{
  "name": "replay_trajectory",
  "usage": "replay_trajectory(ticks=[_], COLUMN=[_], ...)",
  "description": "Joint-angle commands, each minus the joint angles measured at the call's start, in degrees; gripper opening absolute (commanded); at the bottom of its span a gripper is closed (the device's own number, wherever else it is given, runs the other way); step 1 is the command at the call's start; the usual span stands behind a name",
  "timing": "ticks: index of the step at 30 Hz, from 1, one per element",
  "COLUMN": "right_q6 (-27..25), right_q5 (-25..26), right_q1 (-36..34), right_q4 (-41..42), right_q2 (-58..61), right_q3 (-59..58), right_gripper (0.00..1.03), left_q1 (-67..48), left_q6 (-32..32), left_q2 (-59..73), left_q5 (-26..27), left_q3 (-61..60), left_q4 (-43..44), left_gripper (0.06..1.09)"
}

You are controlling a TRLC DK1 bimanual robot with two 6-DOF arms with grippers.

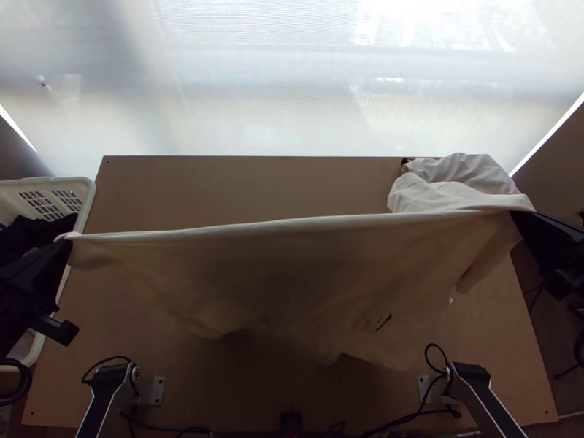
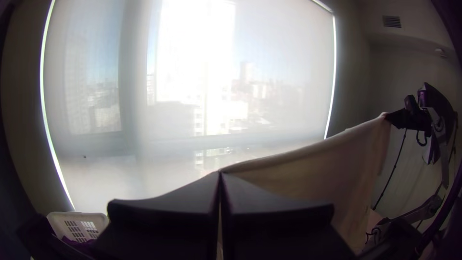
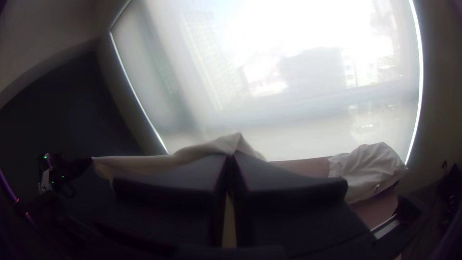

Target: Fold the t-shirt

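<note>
From where I stand, a pale, see-through blind (image 2: 274, 120) covers the big window beyond the table (image 1: 219, 182), and daylight glows through it. Tall buildings (image 2: 246, 72) show faintly behind, and bright strips of light run down the blind's sides. At the table's left side there's a white basket (image 1: 44, 181) with slots in its wall and dark clothes (image 1: 38, 225) heaped inside. Over at the far right corner of the wooden top, a white cloth (image 1: 467, 169) lies bunched. High up, I see a slatted vent (image 2: 392, 21).
</note>
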Motion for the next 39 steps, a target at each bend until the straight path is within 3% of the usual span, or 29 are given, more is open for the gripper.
replay_trajectory(ticks=[1,8,13,19,28,35,39], right_q6=[3.88,6.43,6.16,4.58,4.84,6.43,9.42], right_q5=[-3.50,-6.49,-6.40,-6.49,-6.49,-6.66,-9.65], right_q1=[2.17,3.93,8.50,9.29,9.55,8.24,6.39], right_q4=[3.48,4.36,3.39,-0.47,-0.03,0.49,2.16], right_q2=[1.42,1.77,1.25,-0.78,-1.30,-0.25,-0.42], right_q3=[-2.23,-3.28,-3.55,-2.93,1.20,4.36,1.73], right_gripper=[0.03,0.03,0.03,0.03,0.03,0.03,0.03], left_q1=[-0.25,-0.34,-0.52,-1.57,-0.08,2.91,4.41], left_q6=[-0.35,-0.62,-0.18,0.53,-9.32,-12.13,-18.72], left_q2=[-2.19,-1.04,-1.31,0.89,1.94,3.35,4.05], left_q5=[4.47,7.28,9.92,9.92,10.44,11.24,12.55], left_q3=[-7.30,-6.16,-4.31,3.25,8.70,12.48,12.56], left_q4=[4.02,5.78,3.94,0.77,6.75,6.13,6.48], left_gripper=[0.10,0.10,0.10,0.10,0.10,0.10,0.10])
